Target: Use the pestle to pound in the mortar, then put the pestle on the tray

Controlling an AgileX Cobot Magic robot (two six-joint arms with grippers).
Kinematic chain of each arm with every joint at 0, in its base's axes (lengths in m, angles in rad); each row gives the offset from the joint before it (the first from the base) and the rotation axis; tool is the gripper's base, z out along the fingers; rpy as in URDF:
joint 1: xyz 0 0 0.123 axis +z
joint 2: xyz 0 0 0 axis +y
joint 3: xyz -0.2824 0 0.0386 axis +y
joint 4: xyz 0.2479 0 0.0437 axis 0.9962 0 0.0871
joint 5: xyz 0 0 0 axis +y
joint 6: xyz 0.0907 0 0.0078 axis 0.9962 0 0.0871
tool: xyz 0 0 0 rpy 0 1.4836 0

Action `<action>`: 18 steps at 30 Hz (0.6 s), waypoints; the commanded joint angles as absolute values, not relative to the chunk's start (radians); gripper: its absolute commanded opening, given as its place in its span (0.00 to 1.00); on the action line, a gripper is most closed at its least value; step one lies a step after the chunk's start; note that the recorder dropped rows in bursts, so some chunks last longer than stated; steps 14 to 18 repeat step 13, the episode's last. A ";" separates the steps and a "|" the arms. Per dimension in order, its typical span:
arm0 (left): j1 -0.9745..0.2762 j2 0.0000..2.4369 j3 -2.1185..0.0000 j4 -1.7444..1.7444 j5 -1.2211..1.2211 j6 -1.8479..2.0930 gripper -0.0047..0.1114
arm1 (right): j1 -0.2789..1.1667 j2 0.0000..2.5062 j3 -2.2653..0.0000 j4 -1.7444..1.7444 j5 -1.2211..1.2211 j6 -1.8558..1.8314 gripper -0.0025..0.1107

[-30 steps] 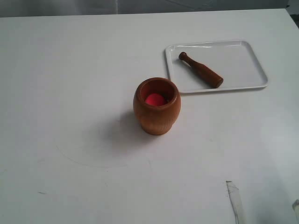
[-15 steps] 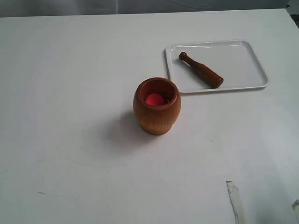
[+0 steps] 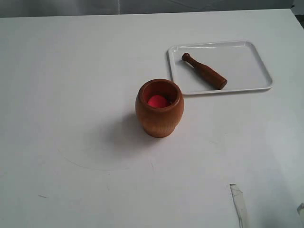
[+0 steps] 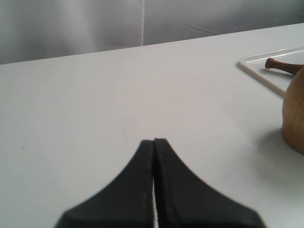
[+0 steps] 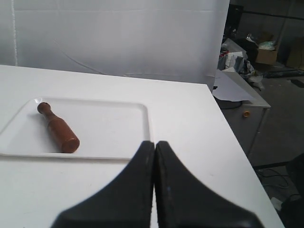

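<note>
Now the pestle (image 3: pixel 204 71) is lying slantwise inside the white tray (image 3: pixel 247 64), its knob end near the tray's left rim in the exterior view; the mortar (image 3: pixel 159 108) is standing upright on the bench (image 3: pixel 71 95) just beside the tray's near left corner, holding something red (image 3: pixel 157 101). The left tool (image 4: pixel 154 142) and right tool (image 5: pixel 155 144) are hanging clear of everything, each with fingers pressed together on nothing.

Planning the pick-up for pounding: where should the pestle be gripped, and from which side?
Probably mid-shaft on the pestle, from straight above, jaws closing across its width: it lies flat and diagonal on the tray, with both long sides free.
</note>
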State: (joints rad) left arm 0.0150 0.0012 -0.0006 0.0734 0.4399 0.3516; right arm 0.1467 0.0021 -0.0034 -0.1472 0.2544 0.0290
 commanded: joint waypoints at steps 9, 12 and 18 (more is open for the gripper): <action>0.007 0.000 0.000 0.066 0.437 0.343 0.04 | 0.138 0.000 0.000 -0.155 0.252 0.035 0.02; 0.007 0.000 0.000 0.066 0.437 0.343 0.04 | 0.138 0.000 0.000 -0.155 0.252 0.035 0.02; 0.007 0.000 0.000 0.066 0.437 0.343 0.04 | 0.138 0.000 0.000 -0.155 0.252 0.031 0.02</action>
